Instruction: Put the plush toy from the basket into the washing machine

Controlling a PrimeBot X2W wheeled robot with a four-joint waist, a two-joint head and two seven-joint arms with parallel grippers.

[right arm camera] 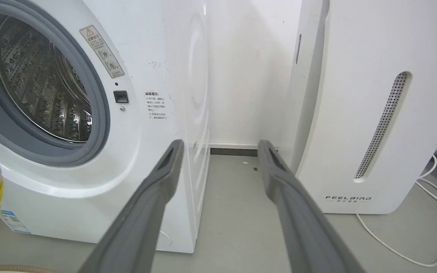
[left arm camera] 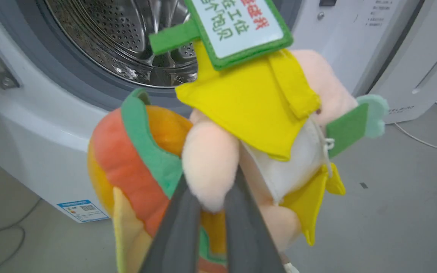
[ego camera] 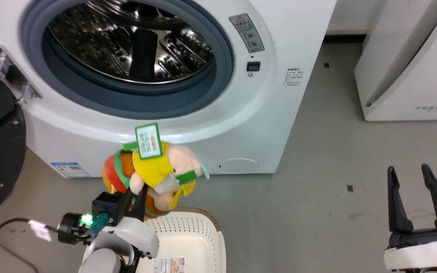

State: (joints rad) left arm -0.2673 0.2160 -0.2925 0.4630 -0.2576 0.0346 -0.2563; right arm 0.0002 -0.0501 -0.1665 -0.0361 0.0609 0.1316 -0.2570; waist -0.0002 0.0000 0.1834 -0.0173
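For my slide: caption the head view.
Left gripper holds plush toy above basket, before open washing machine; right gripper open.

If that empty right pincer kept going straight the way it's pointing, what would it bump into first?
Nothing close, it seems: the right pincer aims into the gap between the washing machine and the FEELBIRD appliance. The wall behind them looks first in line, though depth is unclear.

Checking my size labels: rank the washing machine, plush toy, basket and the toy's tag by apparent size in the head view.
1. washing machine
2-3. plush toy and basket: look alike; the basket is cropped and partly hidden
4. tag
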